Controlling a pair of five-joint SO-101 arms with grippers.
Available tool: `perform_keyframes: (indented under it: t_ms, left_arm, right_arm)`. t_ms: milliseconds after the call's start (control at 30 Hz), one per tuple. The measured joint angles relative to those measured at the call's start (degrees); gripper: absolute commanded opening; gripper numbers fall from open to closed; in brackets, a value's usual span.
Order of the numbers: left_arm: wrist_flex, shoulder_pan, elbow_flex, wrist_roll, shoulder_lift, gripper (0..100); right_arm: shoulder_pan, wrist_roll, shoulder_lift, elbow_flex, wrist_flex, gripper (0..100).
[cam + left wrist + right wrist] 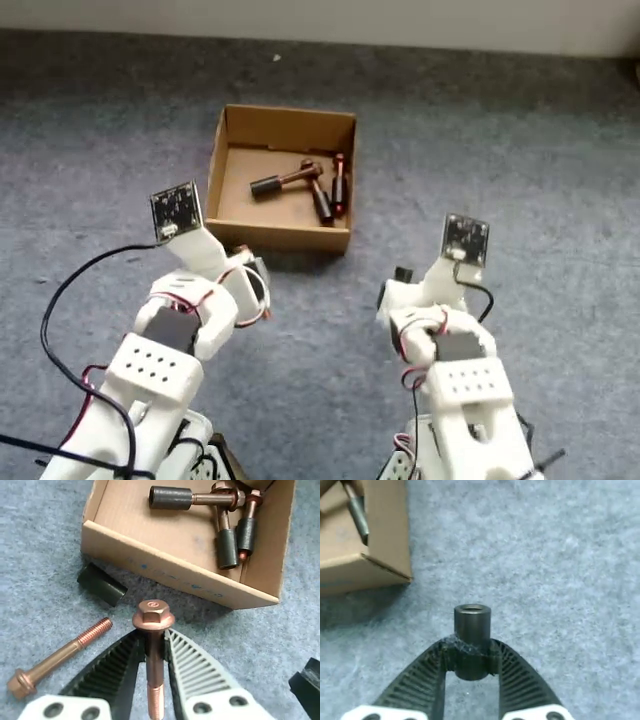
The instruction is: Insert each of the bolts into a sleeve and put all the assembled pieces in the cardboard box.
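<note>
My left gripper (154, 638) is shut on the shank of a copper bolt (153, 616), its hex head pointing toward the cardboard box (175, 575). A second copper bolt (60, 655) and a black sleeve (101, 584) lie loose on the carpet just in front of the box wall. My right gripper (471, 652) is shut on another black sleeve (472, 622), held with its open bore facing outward. Three assembled pieces (225, 525) lie inside the box (280, 235). Both arms stand near the box's front side, the left arm (185, 320) and the right arm (450, 350).
Grey carpet covers the whole work surface. A corner of the box (380, 535) shows beside my right gripper. Open carpet stretches to the right of the box and between the two arms. A black cable (70, 290) loops by the left arm.
</note>
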State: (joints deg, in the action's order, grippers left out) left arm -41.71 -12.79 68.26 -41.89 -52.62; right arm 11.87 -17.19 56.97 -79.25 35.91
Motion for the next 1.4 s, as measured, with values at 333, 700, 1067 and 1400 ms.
perform_keyframes:
  t_ms: [333, 700, 1067, 1400]
  left_arm:
    - [2.90, 0.00, 7.56, 4.04, -14.77, 1]
    - [3.08, 0.00, 18.29, 9.14, -38.24, 1]
    - [3.08, 0.00, 20.84, 9.32, -50.73, 1]
    - [3.08, 5.54, 17.67, 0.62, -50.73, 1]
  right_arm:
    - [10.11, 6.51, 33.23, -16.00, 0.09, 0.5]
    - [23.65, 16.88, 46.07, -16.70, 0.09, 0.5]
    - [30.42, 23.12, 46.07, -16.70, 2.20, 0.5]
    - [32.09, 23.12, 46.07, -16.70, 2.20, 0.5]
